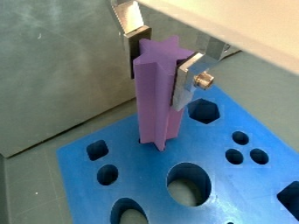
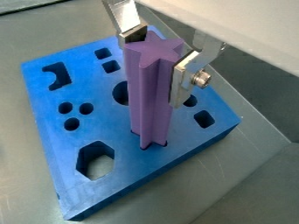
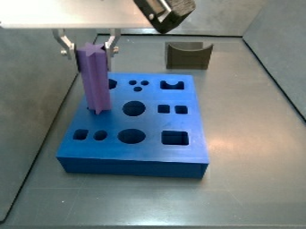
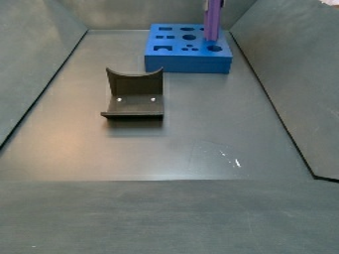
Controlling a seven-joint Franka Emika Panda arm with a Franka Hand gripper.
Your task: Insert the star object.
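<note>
The star object [image 1: 156, 96] is a tall lavender prism with ridged sides. It stands upright with its lower end at a hole in the blue block [image 1: 146, 162]. How deep it sits I cannot tell. It shows the same way in the wrist view [image 2: 152, 92] and in both side views [image 3: 93, 80] [image 4: 212, 22]. My gripper [image 1: 158, 70] is above the block [image 2: 41, 105] and shut on the star's upper end, one silver finger on each side [image 2: 159, 59]. In a side view the gripper [image 3: 89, 46] is over the block's [image 3: 143, 123] far left corner.
The blue block [image 4: 185, 62] has several other shaped holes. A small dark curved piece [image 4: 133, 95] lies on the grey floor away from the block; it also shows in a side view [image 3: 188, 54]. Grey walls enclose the floor.
</note>
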